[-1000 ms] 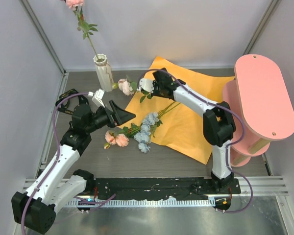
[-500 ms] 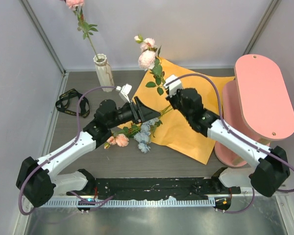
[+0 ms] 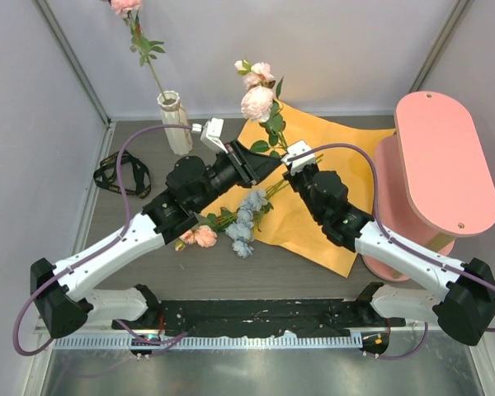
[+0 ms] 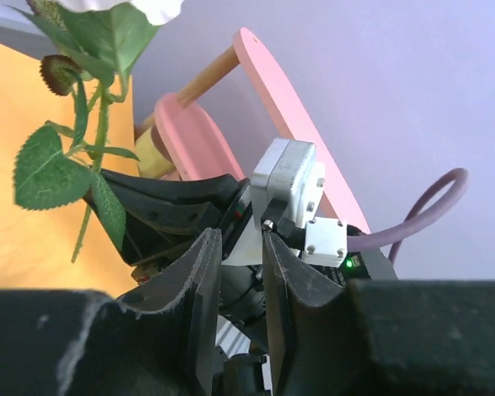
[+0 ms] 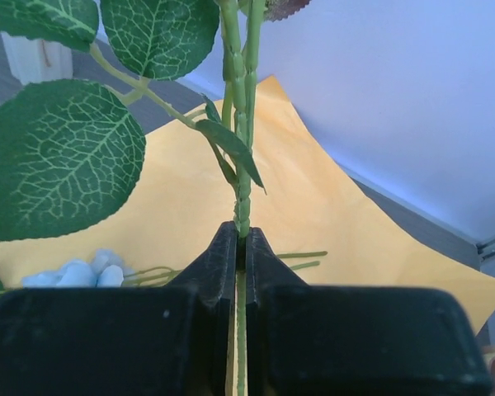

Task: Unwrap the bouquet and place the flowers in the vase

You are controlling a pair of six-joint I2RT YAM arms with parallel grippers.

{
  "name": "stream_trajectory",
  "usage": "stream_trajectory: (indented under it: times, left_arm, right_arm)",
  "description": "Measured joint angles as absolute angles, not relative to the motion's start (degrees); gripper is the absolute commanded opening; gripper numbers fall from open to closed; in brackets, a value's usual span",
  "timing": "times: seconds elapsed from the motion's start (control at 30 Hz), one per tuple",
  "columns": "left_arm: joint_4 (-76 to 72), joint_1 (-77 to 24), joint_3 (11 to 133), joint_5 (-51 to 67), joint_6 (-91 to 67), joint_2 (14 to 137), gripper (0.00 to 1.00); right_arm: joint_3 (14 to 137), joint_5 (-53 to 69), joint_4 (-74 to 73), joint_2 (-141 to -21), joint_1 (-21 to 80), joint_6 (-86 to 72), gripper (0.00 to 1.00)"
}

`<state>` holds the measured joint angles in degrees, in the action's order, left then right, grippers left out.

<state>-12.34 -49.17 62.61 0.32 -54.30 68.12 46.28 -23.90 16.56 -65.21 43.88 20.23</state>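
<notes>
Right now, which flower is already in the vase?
The pink flower standing in the white vase at back left; the right tool holds a second stem, and the others lie flat.

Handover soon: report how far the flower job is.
Done: orange paper lies open, ribbon off, one pink flower stands in the vase. In hand: right end effector pinches a second pink stem upright; left end effector open beside it. Left: that stem plus blue and peach flowers lying loose.
</notes>
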Motion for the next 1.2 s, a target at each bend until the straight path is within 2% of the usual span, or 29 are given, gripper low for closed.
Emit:
stream_trajectory:
  times: [0.37,0.53,0.83,1.03,1.2]
  left_arm:
    - [-9.21,-49.10,70.08,-6.02,-51.77,78.98,0.31]
    - [-7.31,-49.10,72.27,-7.51,-49.58,81.43,0.27]
    - [-3.53,-48.84,74.81,-11.64,-45.91,81.36,0.30]
    - [-0.51,-48.62,77.91,-12.97,-45.58,81.65,0.36]
    - [1.04,-48.62,78.52,-13.52,-45.93,81.76,0.36]
  right_arm:
    - [46.28,-23.51,17.54,-64.84,44.95,19.92,0.01]
    - [46.28,-23.22,17.54,-64.84,45.19,19.99,0.01]
    - [46.28,-22.35,17.54,-64.84,45.28,20.01,0.01]
    - [46.28,-22.02,17.58,-64.82,45.28,19.99,0.01]
    - [46.28,-21.91,17.58,-64.71,45.28,19.92,0.01]
